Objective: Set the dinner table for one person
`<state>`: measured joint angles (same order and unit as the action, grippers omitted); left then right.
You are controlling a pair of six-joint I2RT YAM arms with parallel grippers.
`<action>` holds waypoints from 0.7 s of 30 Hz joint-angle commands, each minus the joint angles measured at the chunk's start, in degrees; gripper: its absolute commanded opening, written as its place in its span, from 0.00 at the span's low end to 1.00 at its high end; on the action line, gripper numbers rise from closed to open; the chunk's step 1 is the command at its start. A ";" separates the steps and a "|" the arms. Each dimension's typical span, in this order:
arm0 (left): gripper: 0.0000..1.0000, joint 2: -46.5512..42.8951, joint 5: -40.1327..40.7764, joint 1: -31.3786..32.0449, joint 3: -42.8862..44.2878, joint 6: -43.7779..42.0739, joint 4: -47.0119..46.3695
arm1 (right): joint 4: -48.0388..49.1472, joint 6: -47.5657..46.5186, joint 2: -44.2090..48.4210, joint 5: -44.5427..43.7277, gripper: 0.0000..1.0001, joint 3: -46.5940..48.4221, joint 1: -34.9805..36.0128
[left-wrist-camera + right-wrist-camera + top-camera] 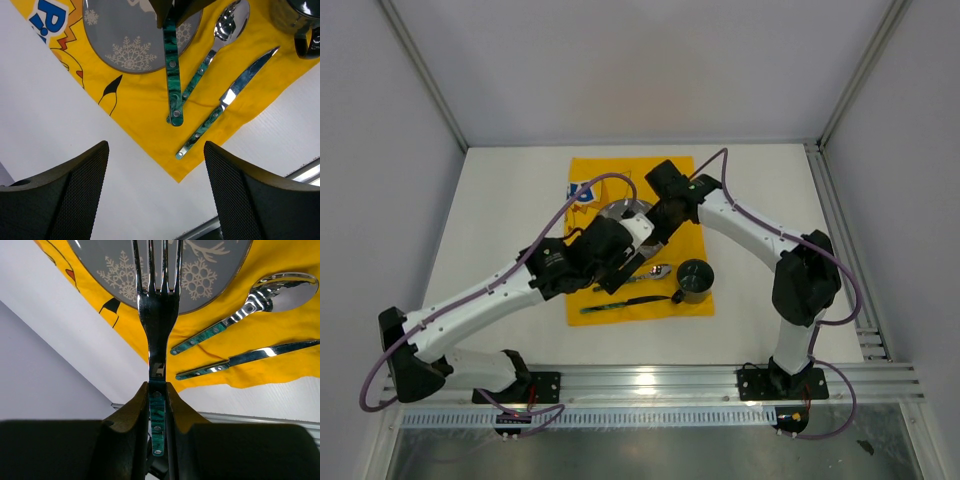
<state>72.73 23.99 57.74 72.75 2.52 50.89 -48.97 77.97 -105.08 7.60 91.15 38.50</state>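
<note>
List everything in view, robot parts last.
dinner table: one, white, under everything
cloth: one, yellow with cartoon print, mid-table
plate: one, grey with white snowflakes, on the cloth
fork: one, steel with green handle, held over the plate
spoon: one, steel with green handle, on the cloth beside the plate
knife: one, steel with green handle, on the cloth beside the spoon, away from the plate
mug: one, dark, on the cloth near the knife tip
left gripper: one, black, open above the cloth corner
right gripper: one, black, shut on the fork handle

The left hand (pixel 155 150) spreads open, the right hand (pixel 157 390) clamps a fork (pixel 159 320).
</note>
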 commanded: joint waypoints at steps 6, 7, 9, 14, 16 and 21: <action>0.79 2.50 -0.08 0.10 -0.95 0.11 -1.50 | -1.30 -1.60 2.77 2.69 0.03 3.95 -0.18; 0.78 3.11 -0.43 0.18 -0.42 0.03 -1.67 | -1.13 -1.68 2.86 3.04 0.03 3.77 -0.18; 0.77 5.13 -0.61 0.18 0.63 -0.06 -1.59 | -0.87 -1.77 3.56 3.04 0.03 3.16 -0.09; 0.75 8.39 -1.57 0.18 3.18 -0.24 -1.32 | -0.43 -1.51 4.62 3.21 0.03 1.92 -0.18; 0.74 10.66 -1.66 0.18 4.41 -0.24 -1.06 | -0.34 -1.86 4.71 3.13 0.03 1.75 -0.09; 0.70 15.59 -1.31 0.10 8.54 -0.15 0.87 | -0.25 -3.18 4.62 3.21 0.03 1.48 -0.01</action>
<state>86.50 22.94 57.74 77.65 2.52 50.96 -49.80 76.18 -103.53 9.45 92.82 38.50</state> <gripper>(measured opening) 0.706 0.188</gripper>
